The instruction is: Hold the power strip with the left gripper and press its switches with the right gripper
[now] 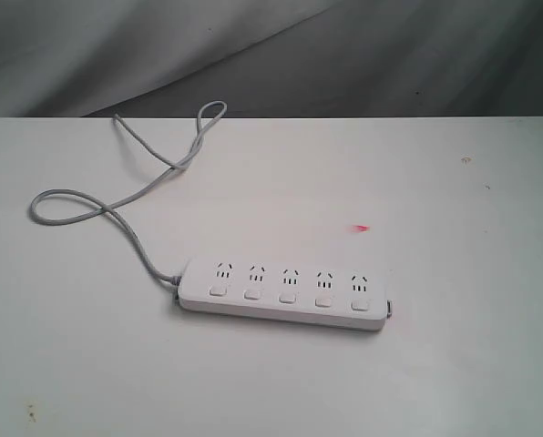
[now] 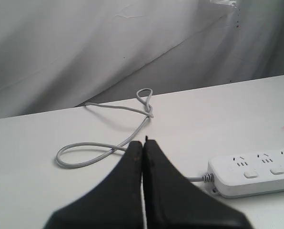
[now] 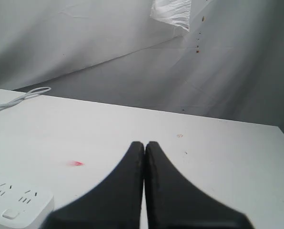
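The white power strip (image 1: 285,293) lies flat on the white table, its row of switches (image 1: 288,296) facing up below the sockets. Its grey cord (image 1: 117,205) loops off to the far left. Neither arm shows in the exterior view. In the left wrist view my left gripper (image 2: 143,141) is shut and empty, above the table short of the strip's cord end (image 2: 251,174), not touching it. My right gripper (image 3: 145,144) is shut and empty too, over bare table, with one end of the strip (image 3: 15,202) off to its side.
A small red mark (image 1: 360,228) sits on the table beyond the strip. A grey cloth backdrop (image 1: 271,55) hangs behind the table's far edge. The cord's far loop (image 2: 144,100) lies near that edge.
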